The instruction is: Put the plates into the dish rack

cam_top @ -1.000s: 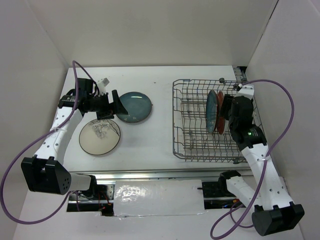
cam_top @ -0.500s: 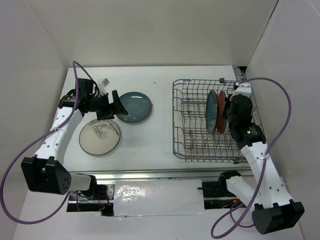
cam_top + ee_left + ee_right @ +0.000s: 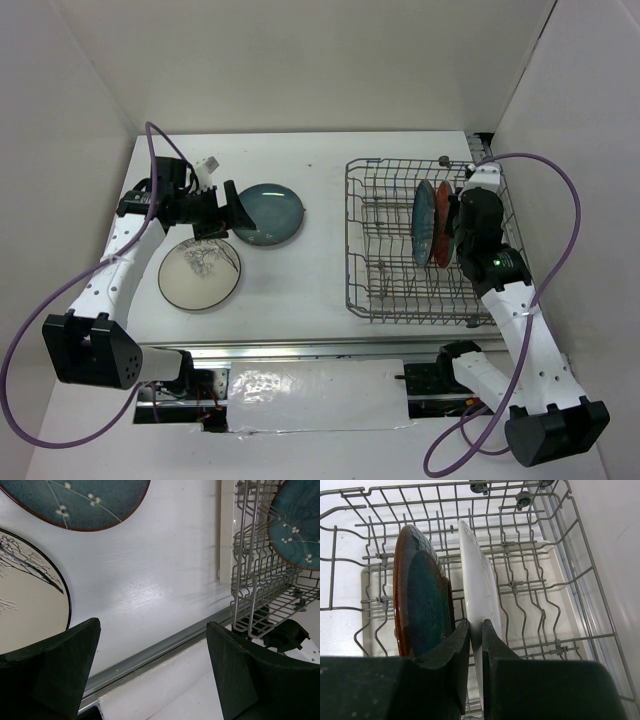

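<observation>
Right end effector (image 3: 476,647) is down in the dish rack (image 3: 385,250), fingers pinching the rim of a white plate (image 3: 442,222), which stands upright just beside a teal plate (image 3: 424,222). Left end effector (image 3: 150,675) hovers spread wide over the bench (image 3: 320,275), near the second teal plate (image 3: 270,213) and the cream plate (image 3: 200,272), both lying flat

White table (image 3: 320,260) — teal plate (image 3: 268,213); cream plate (image 3: 200,272); rack (image 3: 352,250)
</observation>
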`<state>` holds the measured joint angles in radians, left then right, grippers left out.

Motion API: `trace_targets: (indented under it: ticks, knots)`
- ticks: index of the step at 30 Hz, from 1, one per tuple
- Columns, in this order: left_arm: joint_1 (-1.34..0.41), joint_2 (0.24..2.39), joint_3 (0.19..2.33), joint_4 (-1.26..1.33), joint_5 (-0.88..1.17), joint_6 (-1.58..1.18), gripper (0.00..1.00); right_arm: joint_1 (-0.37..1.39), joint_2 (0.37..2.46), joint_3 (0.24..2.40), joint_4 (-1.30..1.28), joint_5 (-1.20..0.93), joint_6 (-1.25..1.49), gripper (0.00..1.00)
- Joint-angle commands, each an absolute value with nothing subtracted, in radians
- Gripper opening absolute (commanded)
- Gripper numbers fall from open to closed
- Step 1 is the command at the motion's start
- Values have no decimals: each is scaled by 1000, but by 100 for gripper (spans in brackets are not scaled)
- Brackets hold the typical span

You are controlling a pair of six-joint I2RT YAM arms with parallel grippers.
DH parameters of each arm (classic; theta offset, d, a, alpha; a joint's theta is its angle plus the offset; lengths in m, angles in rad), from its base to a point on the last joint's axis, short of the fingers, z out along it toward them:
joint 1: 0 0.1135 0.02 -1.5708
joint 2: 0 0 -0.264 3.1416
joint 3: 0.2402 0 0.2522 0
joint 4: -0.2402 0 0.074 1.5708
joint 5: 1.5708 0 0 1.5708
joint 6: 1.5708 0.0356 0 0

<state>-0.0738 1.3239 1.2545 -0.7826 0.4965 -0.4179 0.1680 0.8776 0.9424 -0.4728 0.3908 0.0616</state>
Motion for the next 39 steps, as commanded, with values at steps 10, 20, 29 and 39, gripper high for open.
trace_targets:
  ticks: [10, 20, 29, 39]
  knots:
    - [-74, 1309, 1255, -756, 520, -393, 99, 184, 908, 997, -471, 494, 94, 53]
    - [-75, 1305, 1246, -755, 526, -394, 99, 189, 904, 1000, -469, 518, 97, 63]
    - [-74, 1305, 1238, -753, 526, -396, 99, 189, 891, 997, -465, 532, 100, 76]
    - [-74, 1304, 1233, -750, 528, -394, 99, 192, 871, 1009, -472, 534, 112, 87]
